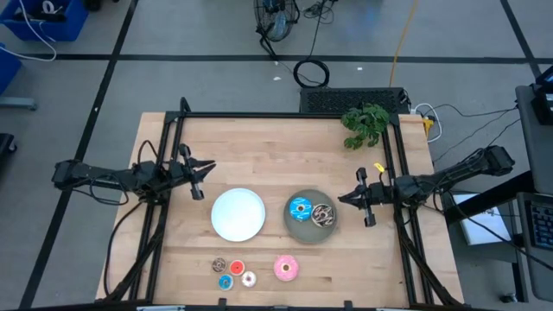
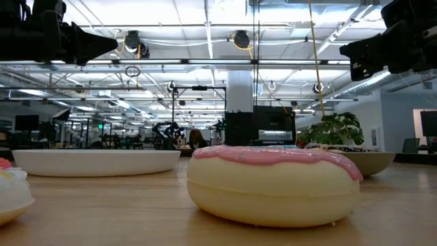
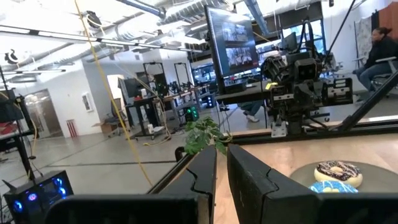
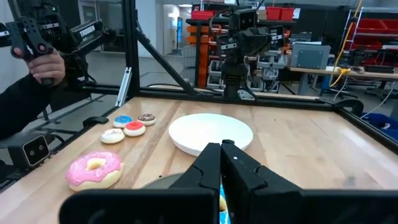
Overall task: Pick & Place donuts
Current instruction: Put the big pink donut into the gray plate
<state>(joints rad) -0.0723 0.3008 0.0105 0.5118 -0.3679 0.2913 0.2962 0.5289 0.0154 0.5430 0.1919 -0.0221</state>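
Two larger donuts, a blue one (image 1: 301,207) and a dark brown sprinkled one (image 1: 323,213), lie in the grey plate (image 1: 298,231). The pink donut (image 1: 286,267) lies flat on the table near its front edge, and fills the low view (image 2: 273,181). Left of it sit the tiny brown (image 1: 219,264), red (image 1: 237,267), blue (image 1: 225,282) and white (image 1: 249,278) donuts. My left gripper (image 1: 206,175) hovers left of the white plate (image 1: 238,214), fingers nearly together (image 3: 221,158). My right gripper (image 1: 350,198) hovers just right of the grey plate, shut (image 4: 221,149). Neither touches anything.
A potted plant (image 1: 366,125) stands at the table's far right corner. A dark frame (image 1: 285,115) borders the table's far edge and sides. Bare wood lies between the plates and the far edge. A person's hand (image 4: 37,62) holds a device beyond the table's near edge; another person (image 3: 379,50) sits farther off.
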